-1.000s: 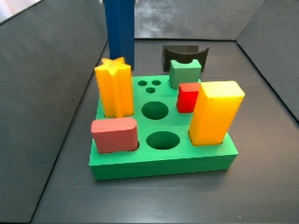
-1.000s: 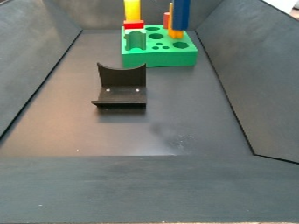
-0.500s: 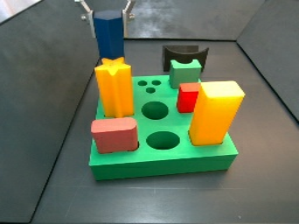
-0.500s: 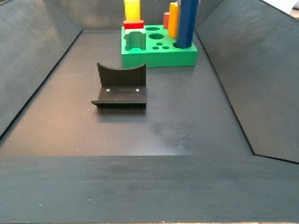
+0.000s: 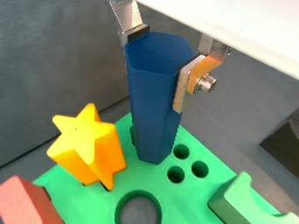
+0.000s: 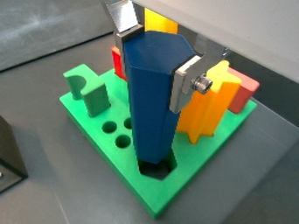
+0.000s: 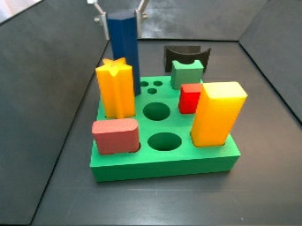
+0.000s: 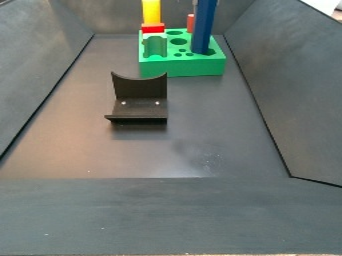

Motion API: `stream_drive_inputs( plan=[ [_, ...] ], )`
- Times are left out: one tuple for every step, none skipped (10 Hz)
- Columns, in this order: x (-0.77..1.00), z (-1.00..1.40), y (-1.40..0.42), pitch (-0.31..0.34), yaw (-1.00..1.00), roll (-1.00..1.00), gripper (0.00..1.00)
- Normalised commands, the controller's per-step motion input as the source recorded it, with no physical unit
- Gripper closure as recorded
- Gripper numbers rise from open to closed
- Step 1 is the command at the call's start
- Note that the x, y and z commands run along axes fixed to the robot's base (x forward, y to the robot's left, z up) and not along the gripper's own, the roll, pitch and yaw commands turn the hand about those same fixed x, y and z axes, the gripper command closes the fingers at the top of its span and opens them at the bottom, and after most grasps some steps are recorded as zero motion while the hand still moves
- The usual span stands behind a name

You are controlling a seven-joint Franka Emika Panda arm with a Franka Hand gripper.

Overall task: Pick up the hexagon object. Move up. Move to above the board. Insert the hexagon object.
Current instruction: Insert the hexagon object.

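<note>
Dark blue, the hexagon object is being held upright by the gripper — silver fingers clamped on its top — its foot already entering a hole at the board corner; insertion is not yet being finished — release still to come.

Fixture mid-floor; hexagon object upright on board — hand clamped on its top.
</note>
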Motion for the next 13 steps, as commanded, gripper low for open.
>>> stream_drive_inputs(
  plan=[
    [-0.28, -0.73, 0.17, -0.027, 0.00, 0.20, 1.00],
    [-0.40, -0.47, 0.21, 0.000, 0.00, 0.17, 1.00],
    [-0.42, -0.26, 0.25, 0.037, 0.00, 0.12, 1.00],
    [0.00, 0.00, 0.02, 0.000, 0.00, 0.00, 1.00],
    [-0.01, -0.02, 0.01, 0.004, 0.00, 0.04, 1.00],
    [-0.35, -0.13, 0.33, 0.004, 0.00, 0.03, 1.00],
    [-0.28, -0.05, 0.25, 0.000, 0.00, 0.00, 1.00],
    [0.00, -0.04, -0.09, -0.020, 0.00, -0.02, 1.00],
    [0.00, -0.25, -0.13, -0.097, 0.00, -0.07, 1.00],
    [0.00, -0.29, -0.23, -0.106, 0.03, -0.07, 1.00],
    [-0.06, -0.27, -0.28, -0.114, 0.00, -0.06, 1.00],
    [-0.07, -0.34, -0.27, -0.099, 0.00, -0.04, 1.00],
    [-0.06, -0.50, -0.20, -0.089, 0.00, 0.00, 1.00]
  ],
)
